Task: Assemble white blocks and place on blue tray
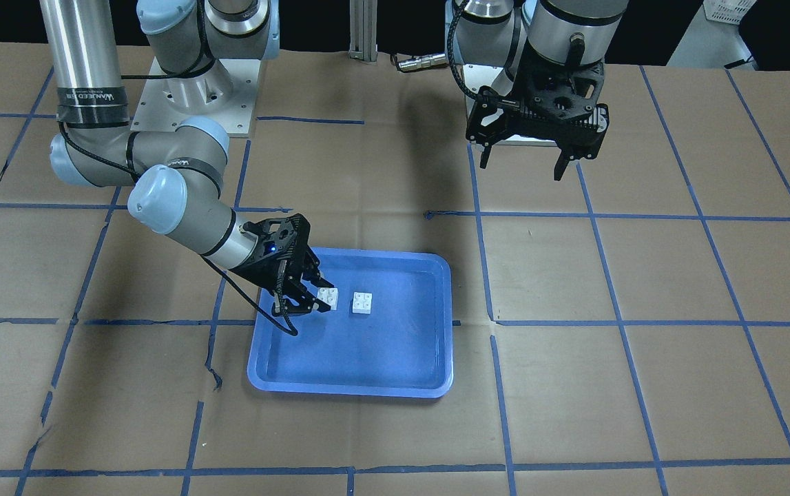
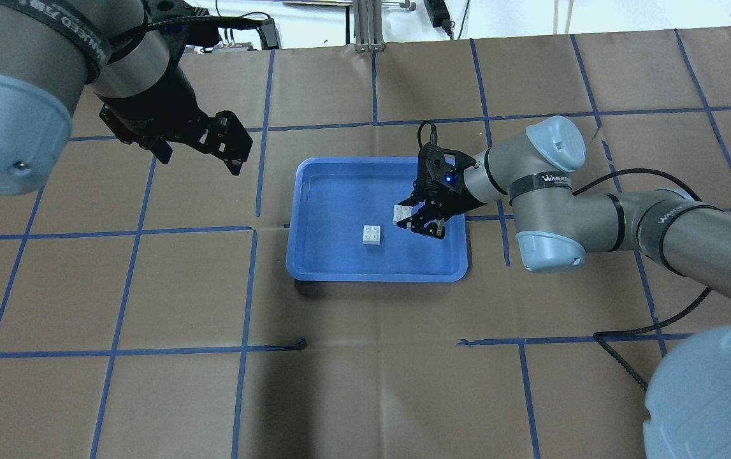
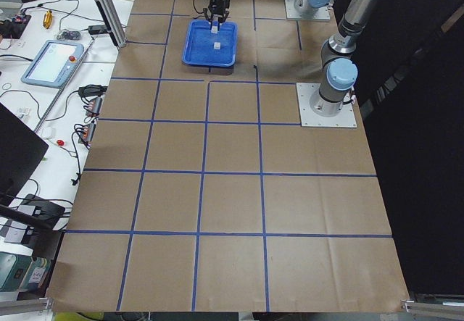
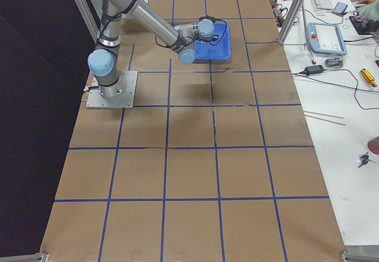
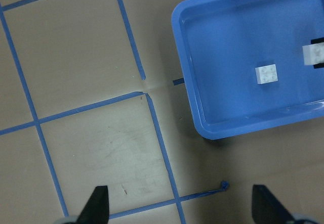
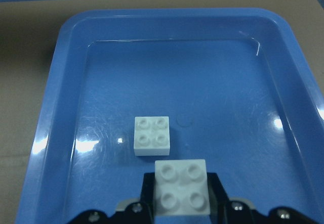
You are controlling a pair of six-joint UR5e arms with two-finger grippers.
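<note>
The blue tray (image 2: 314, 271) lies at the table's middle; it also shows in the front view (image 1: 436, 331). One white block (image 2: 372, 234) sits studs up on the tray floor, also in the front view (image 1: 362, 302) and the right wrist view (image 6: 152, 135). My right gripper (image 2: 407, 217) is shut on the second white block (image 2: 401, 213), held studs up low over the tray, just right of the first block and apart from it. The held block fills the bottom of the right wrist view (image 6: 182, 187). My left gripper (image 2: 199, 143) hangs open and empty, high above the table left of the tray.
The table is brown paper with a grid of blue tape lines (image 2: 257, 229). The right arm's black cable (image 2: 633, 331) loops over the table on the right. The left wrist view shows the tray's near corner (image 5: 202, 128) and bare paper beside it.
</note>
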